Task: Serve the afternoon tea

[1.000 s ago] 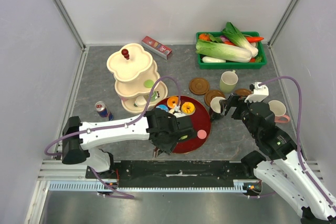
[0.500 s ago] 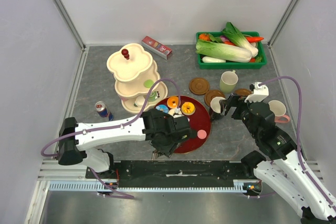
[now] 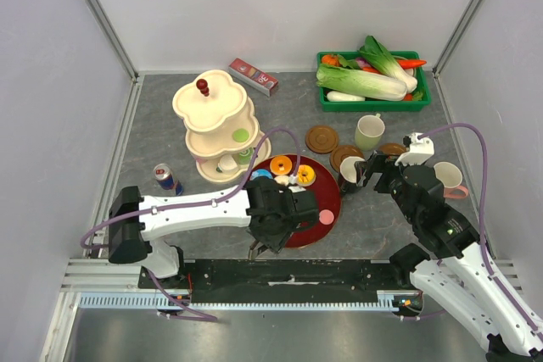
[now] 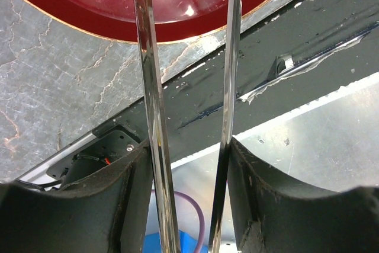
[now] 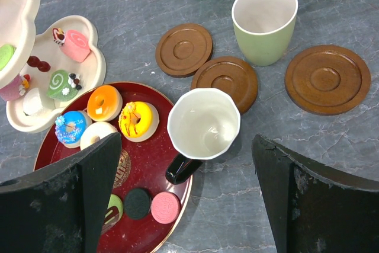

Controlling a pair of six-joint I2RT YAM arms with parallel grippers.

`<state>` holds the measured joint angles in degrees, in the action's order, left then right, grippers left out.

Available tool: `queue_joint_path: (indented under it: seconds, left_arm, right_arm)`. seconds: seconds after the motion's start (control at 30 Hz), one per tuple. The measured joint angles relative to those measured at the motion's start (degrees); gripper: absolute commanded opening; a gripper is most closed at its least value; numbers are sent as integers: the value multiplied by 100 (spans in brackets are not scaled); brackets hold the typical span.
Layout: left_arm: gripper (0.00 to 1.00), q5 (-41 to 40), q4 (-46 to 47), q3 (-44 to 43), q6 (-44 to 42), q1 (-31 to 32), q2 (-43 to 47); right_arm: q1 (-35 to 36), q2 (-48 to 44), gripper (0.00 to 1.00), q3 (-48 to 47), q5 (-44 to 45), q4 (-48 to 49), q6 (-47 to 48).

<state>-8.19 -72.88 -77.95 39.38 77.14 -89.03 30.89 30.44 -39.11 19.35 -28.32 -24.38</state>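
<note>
My left gripper (image 3: 273, 225) is over the near edge of the red plate (image 3: 329, 197), shut on metal tongs (image 4: 148, 87) whose two blades point at the table's near edge. In the left wrist view the gripper (image 4: 189, 152) holds the blades apart with nothing between them. My right gripper (image 5: 185, 140) is open above the black-handled mug (image 5: 203, 124), which stands beside the plate (image 5: 148, 170). On the plate lie orange (image 5: 104, 102), yellow (image 5: 138, 120), blue (image 5: 70, 127) and white donuts, plus pink (image 5: 166, 207) and black round sweets. The pale green mug (image 5: 265, 21) stands among three brown coasters (image 5: 225, 82).
A cream tiered stand (image 3: 212, 103) holds swirl cakes (image 5: 77, 45) at the left. A green crate of vegetables (image 3: 373, 82) is at the back right, a small box (image 3: 253, 76) at the back, a drink can (image 3: 166, 178) at the left. A pinkish mug (image 3: 450, 180) sits by my right arm.
My left arm has barely moved with the tongs. The right arm and the mugs have not moved.
</note>
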Motion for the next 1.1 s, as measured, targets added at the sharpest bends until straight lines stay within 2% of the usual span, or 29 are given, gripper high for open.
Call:
queue_joint_path:
  seconds: [0.6,1.1]
  left_arm:
    - [55,-588,-372,-994,13,407,-892]
    - [55,-737,-376,-1069,57,501,-1036]
  right_arm:
    - [2,-22,98,9,0,2,0]
    - [2,-48,98,9,0,4,0]
